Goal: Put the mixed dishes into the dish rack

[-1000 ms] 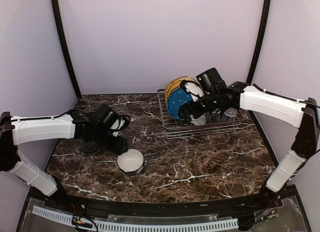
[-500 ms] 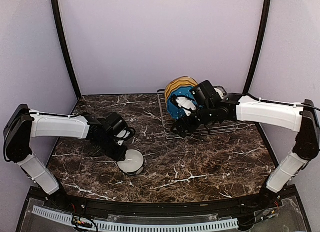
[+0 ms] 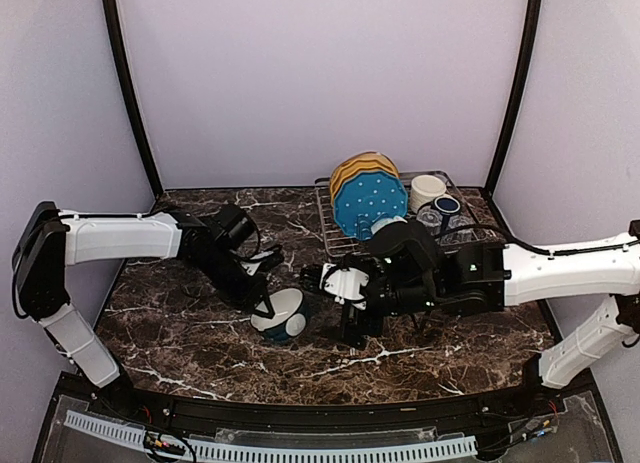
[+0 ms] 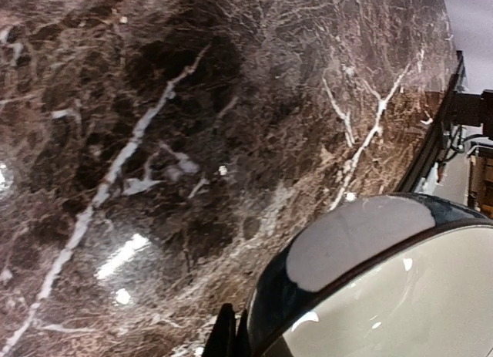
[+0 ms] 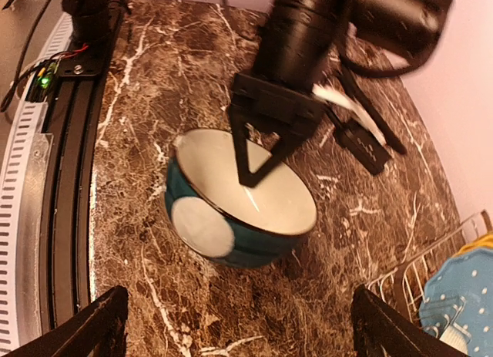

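A dark teal bowl [image 3: 286, 319] with white spots and a cream inside hangs tilted just above the marble, left of centre. My left gripper [image 3: 267, 304] is shut on its rim; in the right wrist view its thin black fingers [image 5: 258, 160] straddle the bowl's [image 5: 231, 218] edge. In the left wrist view the bowl [image 4: 385, 287] fills the lower right beside my left gripper [image 4: 235, 341]. My right gripper [image 3: 336, 305] stands open just right of the bowl, facing it, its fingers [image 5: 104, 322] wide and holding nothing. The dish rack [image 3: 345, 251] at the back right holds the other dishes.
In the rack stand a yellow plate [image 3: 358, 165] and a blue dotted plate [image 3: 372, 198], with a cream mug [image 3: 428, 190] and a navy mug [image 3: 447, 206] behind. The rack's corner [image 5: 420, 276] and the blue plate [image 5: 462, 295] show in the right wrist view. Black frame rail [image 5: 65, 141] lines the near edge.
My left gripper closed on the bowl's rim and tipped it up, carrying it a little to the right. My right arm left the rack and swung level toward the front, beside the bowl.
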You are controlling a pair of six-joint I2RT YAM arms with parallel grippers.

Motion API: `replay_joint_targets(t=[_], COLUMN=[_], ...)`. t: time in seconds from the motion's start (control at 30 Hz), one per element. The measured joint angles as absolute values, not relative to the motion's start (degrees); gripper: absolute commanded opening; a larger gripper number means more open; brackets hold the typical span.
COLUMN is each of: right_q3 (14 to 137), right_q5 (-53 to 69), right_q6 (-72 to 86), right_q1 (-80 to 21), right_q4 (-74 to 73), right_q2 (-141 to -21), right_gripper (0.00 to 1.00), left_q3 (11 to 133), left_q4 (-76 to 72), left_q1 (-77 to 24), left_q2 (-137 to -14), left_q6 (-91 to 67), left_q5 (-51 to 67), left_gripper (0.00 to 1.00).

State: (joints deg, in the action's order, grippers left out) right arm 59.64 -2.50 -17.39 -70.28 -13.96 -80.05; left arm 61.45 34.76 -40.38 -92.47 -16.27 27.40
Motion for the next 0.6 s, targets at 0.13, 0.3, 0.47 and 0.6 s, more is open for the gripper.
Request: replay_joint_targets(t=[0.13, 0.3, 0.47, 0.6], right_q3=[59.6, 59.9, 62.5, 65.1], right_q5=[-6.6, -11.0, -14.2, -16.2], right_q6=[-23.2, -30.1, -35.4, -38.4], right_q1=[-75.9, -80.0, -81.9, -83.2], right_q4=[-12.6, -12.4, -14.0, -15.3], right_q2=[-79.9, -81.4, -87.1, -91.4], right_gripper=[0.99, 0.99, 0.98, 0.97], left_q3=[63.3, 63.3, 63.9, 63.9], left_q4=[35.4, 39.0, 41.7, 43.3], left_q1=[-40.0, -40.0, -40.4, -41.0], left_q2=[-96.8, -99.4, -99.4, -99.4], left_q6=[-16.5, -15.6, -14.3, -13.4], left_q5=[35.7, 40.5, 43.4, 44.6], left_gripper=[0.01, 0.01, 0.01, 0.01])
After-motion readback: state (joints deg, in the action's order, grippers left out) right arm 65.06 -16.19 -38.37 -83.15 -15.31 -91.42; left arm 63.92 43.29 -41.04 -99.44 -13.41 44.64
